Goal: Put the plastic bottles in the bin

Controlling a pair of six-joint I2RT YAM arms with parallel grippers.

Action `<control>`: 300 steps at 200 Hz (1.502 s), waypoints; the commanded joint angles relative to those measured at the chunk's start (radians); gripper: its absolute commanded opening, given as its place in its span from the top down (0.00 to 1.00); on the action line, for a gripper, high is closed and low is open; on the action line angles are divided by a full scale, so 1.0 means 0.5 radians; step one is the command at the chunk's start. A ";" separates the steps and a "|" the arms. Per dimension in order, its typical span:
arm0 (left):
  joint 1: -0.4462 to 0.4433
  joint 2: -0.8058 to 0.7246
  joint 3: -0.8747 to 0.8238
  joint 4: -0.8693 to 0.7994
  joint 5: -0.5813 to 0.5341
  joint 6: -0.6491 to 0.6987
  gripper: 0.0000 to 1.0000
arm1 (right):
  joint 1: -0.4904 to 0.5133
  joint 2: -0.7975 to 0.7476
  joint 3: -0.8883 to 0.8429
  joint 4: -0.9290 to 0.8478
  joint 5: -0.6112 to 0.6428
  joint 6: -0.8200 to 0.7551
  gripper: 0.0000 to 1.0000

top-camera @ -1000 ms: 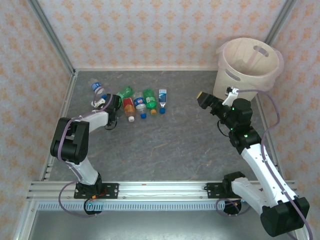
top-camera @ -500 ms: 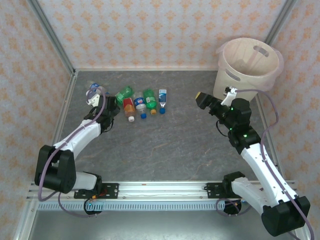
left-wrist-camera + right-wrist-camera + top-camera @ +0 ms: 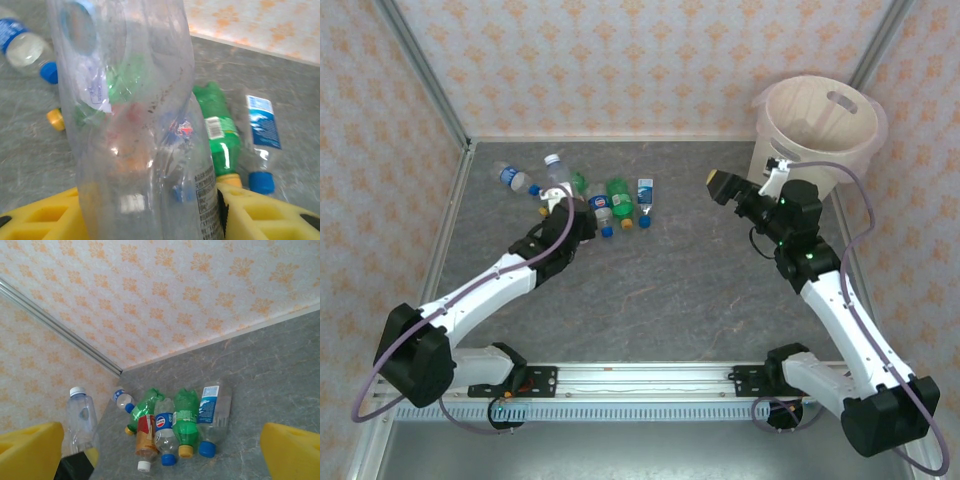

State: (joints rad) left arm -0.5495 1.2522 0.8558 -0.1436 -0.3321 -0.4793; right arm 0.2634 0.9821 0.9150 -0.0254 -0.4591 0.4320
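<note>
Clear crumpled plastic bottle (image 3: 554,175), white-capped, stood upright, clamped in the left gripper (image 3: 559,202) beside the lying bottles (image 3: 618,194) at far left; right gripper (image 3: 725,187) gaped wide near the round bin (image 3: 815,122).

No wording legible, blue-labelled bottle (image 3: 161,422) bearing a round red-white-blue emblem, clear bottle (image 3: 135,125) with unreadable white fine-print panel, green bottle (image 3: 217,132) label print too small.

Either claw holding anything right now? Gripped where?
Left claw holds a clear bottle by its lower body, white cap up. Right claw is open, holding nothing.
</note>
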 commanded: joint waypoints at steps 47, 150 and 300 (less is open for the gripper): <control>-0.471 -0.046 0.008 0.349 -0.347 0.675 0.44 | 0.016 0.249 0.324 -0.063 -0.373 -0.114 0.13; -0.869 0.062 0.014 0.511 -0.511 1.037 0.44 | 0.443 0.767 0.898 -0.459 -0.359 -0.328 0.41; -1.044 0.190 0.037 0.566 -0.651 1.137 0.44 | 0.473 0.931 1.037 -0.528 -0.343 -0.321 0.57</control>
State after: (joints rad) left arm -1.0611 1.3350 0.8558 0.1104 -0.6147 0.0734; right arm 0.4969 1.4582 1.3937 -0.2932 -0.6285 0.2771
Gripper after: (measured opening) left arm 0.562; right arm 0.461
